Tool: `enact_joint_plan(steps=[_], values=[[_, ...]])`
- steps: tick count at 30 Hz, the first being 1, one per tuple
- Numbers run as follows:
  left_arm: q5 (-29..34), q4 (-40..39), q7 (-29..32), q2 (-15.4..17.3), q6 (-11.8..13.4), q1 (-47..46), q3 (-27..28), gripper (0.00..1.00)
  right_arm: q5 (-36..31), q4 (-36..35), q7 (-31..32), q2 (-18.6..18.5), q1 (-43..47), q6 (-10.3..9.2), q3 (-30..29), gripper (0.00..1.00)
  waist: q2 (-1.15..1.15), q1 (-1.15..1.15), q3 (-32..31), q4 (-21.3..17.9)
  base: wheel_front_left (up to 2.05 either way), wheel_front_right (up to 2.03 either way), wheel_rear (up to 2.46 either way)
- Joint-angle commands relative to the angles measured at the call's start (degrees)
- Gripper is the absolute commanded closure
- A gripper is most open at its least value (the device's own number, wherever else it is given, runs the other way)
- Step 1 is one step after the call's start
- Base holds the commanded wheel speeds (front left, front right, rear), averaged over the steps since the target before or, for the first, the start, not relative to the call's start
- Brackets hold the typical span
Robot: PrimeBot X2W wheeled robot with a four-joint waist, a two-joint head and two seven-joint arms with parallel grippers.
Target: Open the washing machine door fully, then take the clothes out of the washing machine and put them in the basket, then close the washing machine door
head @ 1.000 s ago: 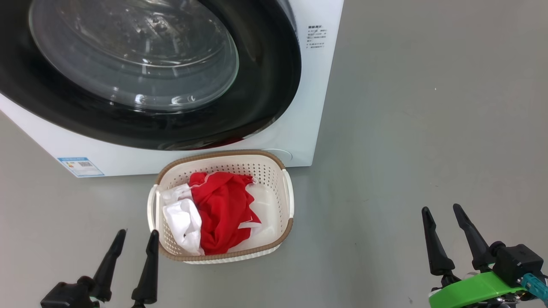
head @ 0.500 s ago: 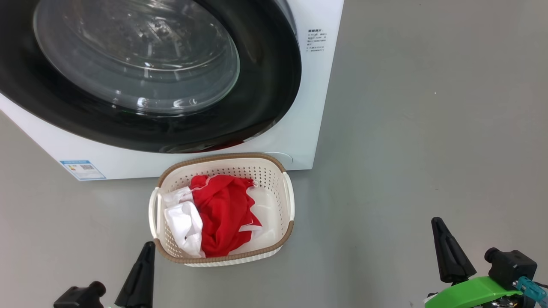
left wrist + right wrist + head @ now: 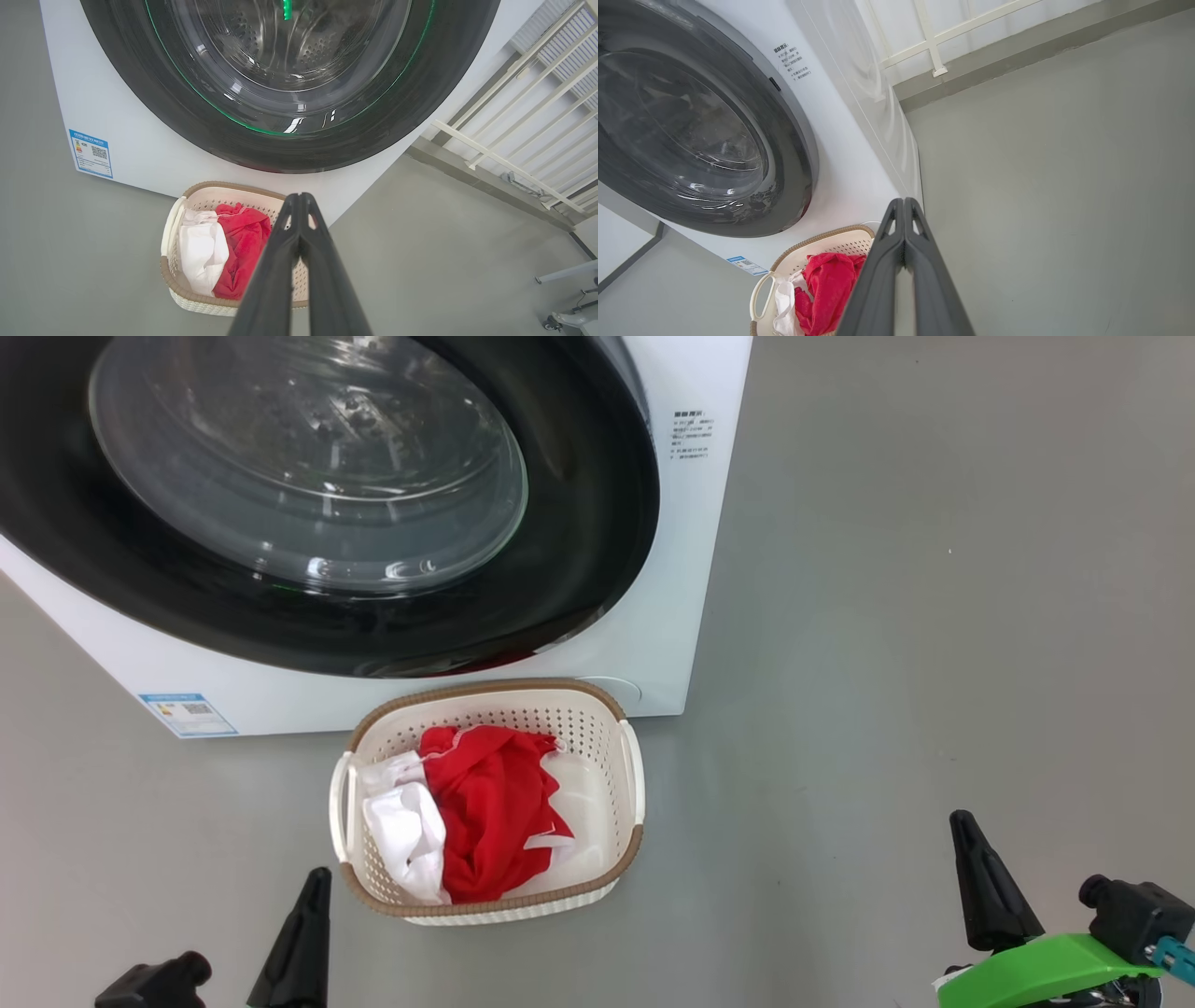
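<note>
Both arms point toward the washing machine (image 3: 667,607); your left pincer (image 3: 299,198) and right pincer (image 3: 903,201), pressed together and empty, flank the basket (image 3: 632,775).

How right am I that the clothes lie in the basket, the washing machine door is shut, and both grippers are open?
Nearly: both grippers are shut, not open. The left wrist view shows the left gripper with its fingers pressed together, and the right wrist view shows the same for the right gripper. The clothes do lie in the basket, and the washing machine door is shut.
</note>
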Motion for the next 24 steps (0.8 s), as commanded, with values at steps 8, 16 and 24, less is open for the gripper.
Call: enact_joint_plan(steps=[8, 16, 24], values=[[-5.52, -0.79, 1.16, 0.61, -0.1, -1.31, 1.23, 1.0, 5.85, -1.23, 1.14, -1.26, -1.57, -0.02, 0.42, 1.0, 0.0, -0.01, -0.62, 0.14, 0.0, 0.0, 0.0], [-10.16, -0.73, 2.3, 0.49, -0.13, -1.65, 1.63, 1.0, 10.84, -1.25, 2.28, -1.55, -2.02, -0.02, 0.43, 1.0, 0.0, -0.01, -1.23, 0.28, 0.0, 0.0, 0.0], [-14.76, -0.67, 3.48, 0.33, -0.15, -1.96, 2.09, 1.0, 15.79, -1.27, 3.47, -1.79, -2.47, -0.02, 0.39, 1.0, 0.0, -0.01, -1.85, 0.41, 0.0, 0.0, 0.0]])
